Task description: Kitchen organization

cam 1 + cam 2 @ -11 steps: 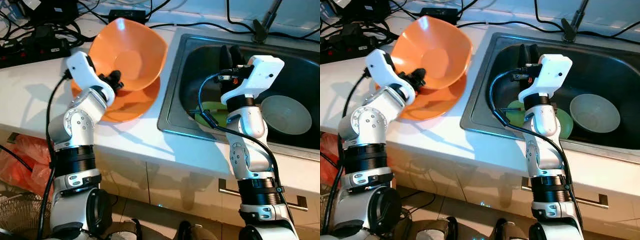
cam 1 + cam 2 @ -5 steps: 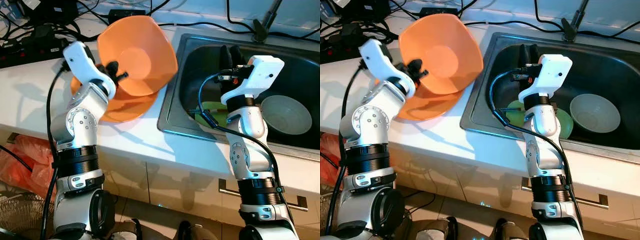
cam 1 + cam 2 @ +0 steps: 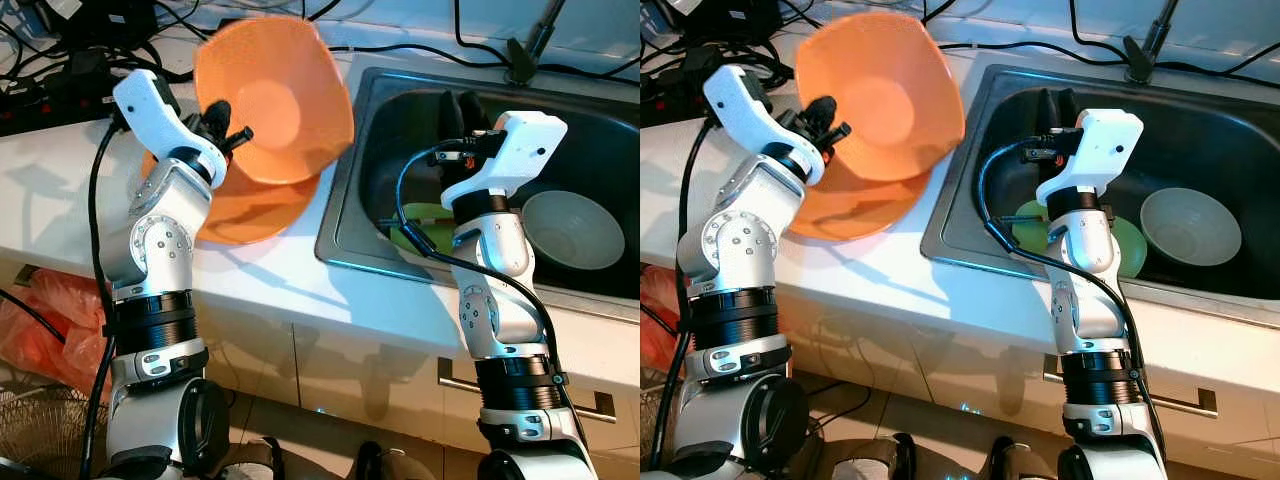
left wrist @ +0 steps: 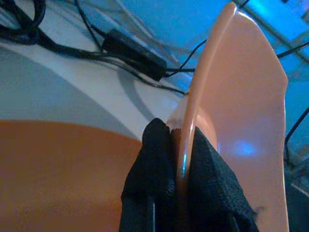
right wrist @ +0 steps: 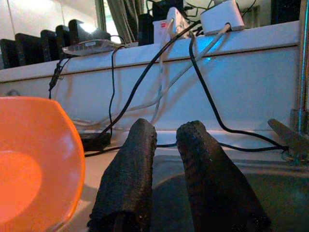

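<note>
An orange bowl (image 3: 275, 100) hangs tilted on edge above the white counter, its hollow facing me. My left gripper (image 3: 228, 118) is shut on its near rim, the fingers pinching the thin wall (image 4: 181, 159). Below it a second orange bowl (image 3: 250, 210) rests on the counter. My right gripper (image 3: 462, 108) hovers over the steel sink (image 3: 345, 215), fingers pointing away from me, open by a narrow gap (image 5: 166, 130) with nothing between them. The held bowl (image 5: 34, 164) appears beside it in the right wrist view.
In the sink lie a pale bowl (image 3: 572, 230) and a green dish (image 3: 425, 222), partly behind my right arm. A black power strip (image 3: 70, 95) and cables run along the counter's back. The tap base (image 3: 520, 62) stands behind the sink. An orange-red bag (image 3: 40, 320) sits on the floor.
My left gripper has raised the orange bowl off the lower one and tipped it more upright, a little toward the sink. The right arm has stayed still.
</note>
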Available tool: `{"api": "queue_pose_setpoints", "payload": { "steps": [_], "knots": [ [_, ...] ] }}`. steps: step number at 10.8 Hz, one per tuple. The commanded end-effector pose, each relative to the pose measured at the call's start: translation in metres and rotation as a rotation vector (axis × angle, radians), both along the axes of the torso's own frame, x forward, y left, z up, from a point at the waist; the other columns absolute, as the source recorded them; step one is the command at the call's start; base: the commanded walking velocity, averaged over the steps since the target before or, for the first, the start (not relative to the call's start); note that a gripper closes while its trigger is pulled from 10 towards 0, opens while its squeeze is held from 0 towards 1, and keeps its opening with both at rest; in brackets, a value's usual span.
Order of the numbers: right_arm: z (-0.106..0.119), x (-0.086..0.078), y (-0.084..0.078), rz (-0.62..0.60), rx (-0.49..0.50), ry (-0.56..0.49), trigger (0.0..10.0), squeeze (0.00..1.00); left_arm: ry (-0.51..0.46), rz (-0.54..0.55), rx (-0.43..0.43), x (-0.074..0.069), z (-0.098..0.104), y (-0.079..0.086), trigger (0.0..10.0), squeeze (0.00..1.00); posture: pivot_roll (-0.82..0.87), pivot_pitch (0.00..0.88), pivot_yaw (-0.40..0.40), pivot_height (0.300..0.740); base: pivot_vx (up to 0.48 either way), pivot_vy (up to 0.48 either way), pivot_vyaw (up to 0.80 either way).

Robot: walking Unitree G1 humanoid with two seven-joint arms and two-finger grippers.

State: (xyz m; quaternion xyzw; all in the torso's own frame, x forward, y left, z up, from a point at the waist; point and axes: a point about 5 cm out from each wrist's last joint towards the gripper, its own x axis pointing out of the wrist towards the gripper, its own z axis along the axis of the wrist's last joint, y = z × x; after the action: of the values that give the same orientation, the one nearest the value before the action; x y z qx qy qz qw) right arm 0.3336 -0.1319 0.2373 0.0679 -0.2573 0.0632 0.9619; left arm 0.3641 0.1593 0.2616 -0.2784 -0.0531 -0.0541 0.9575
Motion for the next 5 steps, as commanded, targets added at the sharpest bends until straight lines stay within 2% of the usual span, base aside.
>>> {"api": "queue_pose_setpoints", "payload": {
  "steps": [1,2,3,4,5],
  "knots": [
    [0.001,0.001,0.001,0.006,-0.004,-0.001,10.0,0.0,-0.113,-0.015,-0.006,-0.005,0.018,-0.001,0.0,0.0,0.14,0.158,0.01,0.74,0.0,0.0,0.0],
    [0.001,0.001,0.002,0.01,0.002,0.002,10.0,0.0,-0.198,-0.027,0.025,-0.009,0.027,-0.003,0.0,0.0,0.14,0.159,0.009,0.74,0.0,0.0,0.0],
    [0.002,0.001,0.002,0.023,0.03,0.007,10.0,0.0,-0.264,-0.037,0.076,-0.011,0.034,-0.007,10.0,0.0,0.14,0.159,0.01,0.74,0.0,0.0,0.0],
    [0.003,0.001,0.002,0.032,0.037,0.005,10.0,0.0,-0.288,-0.057,0.056,-0.012,0.036,-0.009,10.0,0.0,0.13,0.159,0.011,0.74,0.0,0.0,0.0],
    [0.006,0.001,0.001,0.075,0.088,0.008,10.0,0.0,-0.319,-0.114,0.119,-0.012,0.037,-0.016,10.0,0.0,0.13,0.159,0.014,0.74,0.0,0.0,0.0]
  ]
}}
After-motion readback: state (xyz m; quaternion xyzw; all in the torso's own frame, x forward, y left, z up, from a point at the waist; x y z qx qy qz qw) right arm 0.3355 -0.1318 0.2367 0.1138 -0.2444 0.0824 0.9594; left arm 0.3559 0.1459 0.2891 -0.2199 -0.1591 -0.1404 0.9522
